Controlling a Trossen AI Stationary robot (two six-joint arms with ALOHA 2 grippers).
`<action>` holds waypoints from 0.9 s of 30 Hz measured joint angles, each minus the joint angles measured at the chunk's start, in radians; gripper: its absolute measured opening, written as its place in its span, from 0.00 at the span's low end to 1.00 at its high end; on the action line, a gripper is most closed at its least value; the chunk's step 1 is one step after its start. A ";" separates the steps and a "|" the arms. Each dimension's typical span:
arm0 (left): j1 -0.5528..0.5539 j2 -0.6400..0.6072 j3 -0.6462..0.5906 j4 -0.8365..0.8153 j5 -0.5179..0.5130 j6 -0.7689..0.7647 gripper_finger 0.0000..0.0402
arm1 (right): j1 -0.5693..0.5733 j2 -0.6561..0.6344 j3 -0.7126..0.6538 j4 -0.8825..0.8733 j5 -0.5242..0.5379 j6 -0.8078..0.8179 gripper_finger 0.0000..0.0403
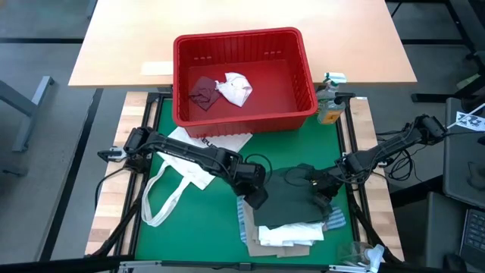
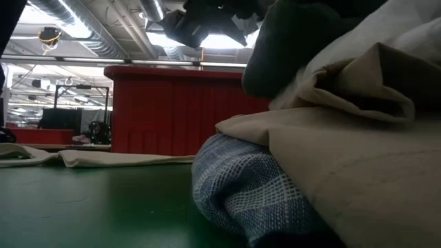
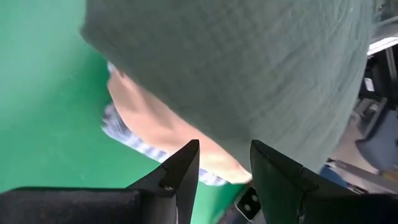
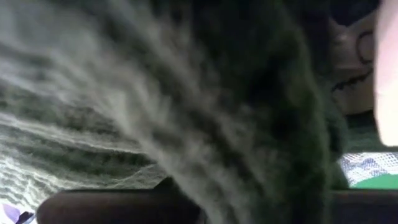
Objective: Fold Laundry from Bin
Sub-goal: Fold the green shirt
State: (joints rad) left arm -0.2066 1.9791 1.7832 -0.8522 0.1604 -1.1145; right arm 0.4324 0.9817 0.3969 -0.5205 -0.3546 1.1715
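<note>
Almost done: dark green-grey top (image 1: 292,199) tops stack at tabletop's near edge. Two small pieces (image 1: 223,89) wait in bin (image 1: 244,114). Left gripper (image 1: 255,196) released beside top; right gripper (image 1: 324,199) grip: cannot tell.

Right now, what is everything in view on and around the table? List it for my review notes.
basket: one, red, at the table's far side
small pieces: two, maroon and white, inside the basket
tote bag: one, white with long straps, left of centre
dark top: one, green-grey, on top of the pile
folded pile: tan, white and blue-striped cloth, near edge
bottle: one, yellowish, right of the basket
left gripper: fingers apart at the top's left edge
right gripper: at the top's right edge
</note>
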 joint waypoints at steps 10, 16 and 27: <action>-0.001 0.000 0.000 0.001 -0.060 0.026 0.34 | 0.000 0.000 0.000 0.000 -0.004 0.000 0.06; -0.001 0.001 0.000 0.000 -0.120 0.021 0.34 | 0.000 0.000 0.000 0.000 -0.005 0.000 0.06; -0.010 0.061 0.000 0.034 -0.099 -0.143 0.34 | 0.000 0.000 0.000 0.000 -0.005 0.000 0.06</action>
State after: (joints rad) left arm -0.2165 2.0396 1.7832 -0.8178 0.0611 -1.2575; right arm 0.4323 0.9817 0.3969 -0.5209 -0.3595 1.1717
